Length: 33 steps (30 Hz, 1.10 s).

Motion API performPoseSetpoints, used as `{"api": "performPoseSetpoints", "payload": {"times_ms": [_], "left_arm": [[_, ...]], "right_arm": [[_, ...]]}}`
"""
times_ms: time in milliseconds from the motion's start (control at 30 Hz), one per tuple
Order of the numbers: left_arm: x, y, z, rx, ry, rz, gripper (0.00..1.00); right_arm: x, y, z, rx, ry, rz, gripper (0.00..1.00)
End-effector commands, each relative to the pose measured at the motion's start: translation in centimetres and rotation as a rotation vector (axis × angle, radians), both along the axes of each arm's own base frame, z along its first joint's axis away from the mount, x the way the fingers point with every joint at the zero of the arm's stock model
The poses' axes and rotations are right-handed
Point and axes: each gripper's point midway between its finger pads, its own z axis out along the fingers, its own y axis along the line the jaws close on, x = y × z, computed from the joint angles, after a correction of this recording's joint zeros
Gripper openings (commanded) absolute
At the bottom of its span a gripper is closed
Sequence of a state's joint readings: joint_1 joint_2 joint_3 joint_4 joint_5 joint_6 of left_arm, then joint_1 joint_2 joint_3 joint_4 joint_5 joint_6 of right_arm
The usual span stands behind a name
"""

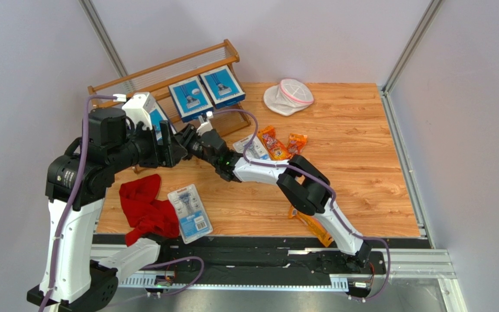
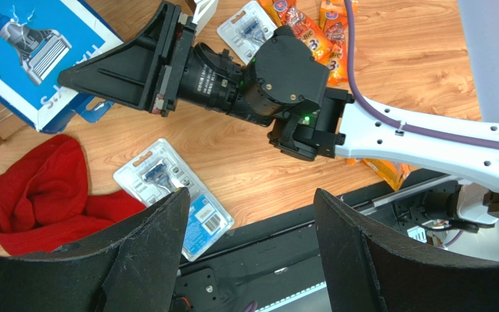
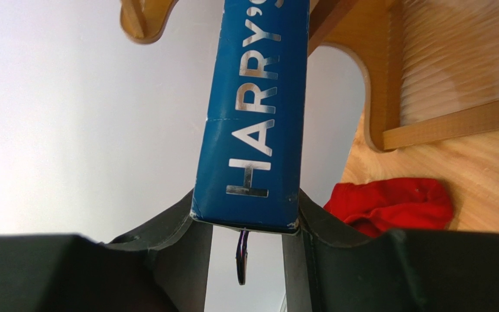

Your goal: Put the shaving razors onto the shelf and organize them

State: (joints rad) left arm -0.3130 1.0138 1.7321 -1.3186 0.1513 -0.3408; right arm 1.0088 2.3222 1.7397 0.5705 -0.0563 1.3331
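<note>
Blue razor box [image 3: 258, 117] pinched edgewise in right claw [image 3: 245, 218], upright for slotting onto shelf [image 1: 167, 67]; left claw [image 2: 249, 203] spread, empty.

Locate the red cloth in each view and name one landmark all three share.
Top: cloth, near left of table, beside a blister pack.
Left wrist: cloth at lower left.
Right wrist: cloth right of centre, below the shelf.
Shared landmark: blue box in the right pincer.
</note>
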Motion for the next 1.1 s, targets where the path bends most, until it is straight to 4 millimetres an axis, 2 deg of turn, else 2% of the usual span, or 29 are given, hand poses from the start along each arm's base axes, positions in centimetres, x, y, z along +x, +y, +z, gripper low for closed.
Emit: {"api": "performPoseSetpoints", "payload": {"times_ms": [0, 33, 133, 267, 600, 767, 833, 867, 1067], "left_arm": [[-0.3, 0.3, 0.4, 0.011, -0.029, -0.006, 0.78], [-0.3, 0.3, 0.3, 0.012, -0.026, -0.007, 0.78], [-0.3, 0.4, 0.0, 0.017, -0.021, -0.006, 0.78], [-0.4, 0.4, -0.2, 0.019, -0.021, -0.007, 0.78], [-0.7, 0.5, -0.4, 0.025, -0.019, -0.015, 0.78], [-0.9, 0.5, -0.4, 0.024, -0.019, -0.017, 0.78], [-1.1, 0.5, -0.4, 0.02, -0.019, -0.02, 0.78], [-1.2, 0.5, -0.4, 0.019, -0.02, -0.02, 0.78], [-1.4, 0.5, -0.6, 0.019, -0.019, -0.022, 0.78]], "right_arm": [[2.4, -0.2, 3.9, 0.116, -0.016, -0.107, 0.01], [2.7, -0.2, 4.4, 0.129, -0.016, -0.112, 0.01], [3.5, 0.3, 3.4, 0.115, 0.012, -0.135, 0.02], [4.5, 0.2, 3.3, 0.123, 0.04, -0.187, 0.04], [6.7, 0.0, 2.1, 0.08, 0.086, -0.263, 0.15], [6.9, 0.0, 1.4, 0.066, 0.112, -0.271, 0.23], [6.7, 0.0, 1.1, 0.049, 0.11, -0.268, 0.28], [6.8, -0.1, 1.3, 0.046, 0.103, -0.271, 0.35], [7.0, -0.8, 1.8, -0.017, 0.086, -0.296, 0.56]]}}
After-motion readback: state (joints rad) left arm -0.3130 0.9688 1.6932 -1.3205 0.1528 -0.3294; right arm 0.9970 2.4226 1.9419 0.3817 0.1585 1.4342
